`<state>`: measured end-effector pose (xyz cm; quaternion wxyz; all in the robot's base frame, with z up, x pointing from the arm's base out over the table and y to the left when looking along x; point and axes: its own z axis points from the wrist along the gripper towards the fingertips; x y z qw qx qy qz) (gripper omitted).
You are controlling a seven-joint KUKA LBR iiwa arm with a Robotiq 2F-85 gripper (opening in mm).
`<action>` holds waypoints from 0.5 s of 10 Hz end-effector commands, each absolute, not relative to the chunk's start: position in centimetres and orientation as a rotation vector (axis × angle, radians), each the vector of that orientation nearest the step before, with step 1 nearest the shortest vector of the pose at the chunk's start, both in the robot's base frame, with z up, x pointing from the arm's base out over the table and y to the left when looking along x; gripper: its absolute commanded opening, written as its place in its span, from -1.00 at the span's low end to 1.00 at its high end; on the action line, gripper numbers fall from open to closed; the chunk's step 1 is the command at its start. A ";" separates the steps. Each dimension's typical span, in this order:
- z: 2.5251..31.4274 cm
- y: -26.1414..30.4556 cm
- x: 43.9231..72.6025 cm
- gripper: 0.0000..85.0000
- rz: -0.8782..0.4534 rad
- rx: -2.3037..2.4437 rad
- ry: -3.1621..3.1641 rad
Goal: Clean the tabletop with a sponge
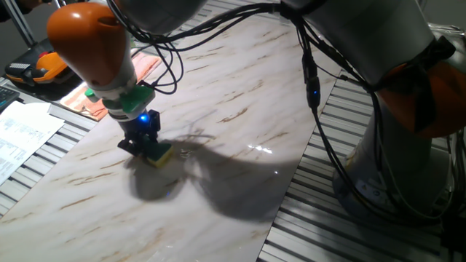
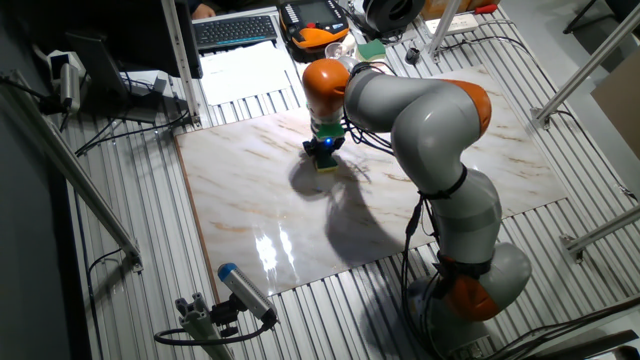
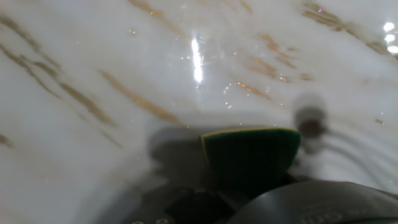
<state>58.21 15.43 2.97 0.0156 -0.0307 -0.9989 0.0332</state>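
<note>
**Op A:** I've got the gripper [image 1: 148, 145] low over the slab [image 1: 240, 94], and its fingers are closed on the sponge [image 1: 160, 154]. Can you confirm from your side?

**Op B:** Yes. In the other fixed view the sponge [image 2: 326, 166] sits right under the gripper [image 2: 323, 155], toward the far half of the slab [image 2: 250, 210], near the edge by the keyboard [image 2: 235, 30]. It looks pressed to the surface, though I can't swear to full contact from here.

**Op A:** On my fixed view the yellow foam is down against the marble and the dark green side faces up into the fingers. The sponge pokes out a little past the gripper on one side. A blue light shows on the wrist just above.

**Op B:** Hand view agrees: the sponge [image 3: 252, 155] fills the lower middle, green face toward the camera with a thin yellow rim along its top edge. Slab [image 3: 93, 62] beyond it, brown veins, bright glare spots.

**Op A:** How wide are the jaws?

**Op B:** Narrow, only as wide as the sponge. The fingertips themselves are hidden by the wrist housing in hand view.

**Op A:** The arm's shadow falls on the slab beside the sponge. Papers [image 1: 22, 135] lie off the slab's edge on the grey slats [image 1: 364, 218], well apart from the sponge.
</note>
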 end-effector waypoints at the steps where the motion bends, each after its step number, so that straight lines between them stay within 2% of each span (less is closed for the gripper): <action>1: 2.8 15.0 58.2 -1.00 0.106 -0.081 -3.112; 5: 2.6 13.1 58.6 -1.00 0.129 -0.029 -3.119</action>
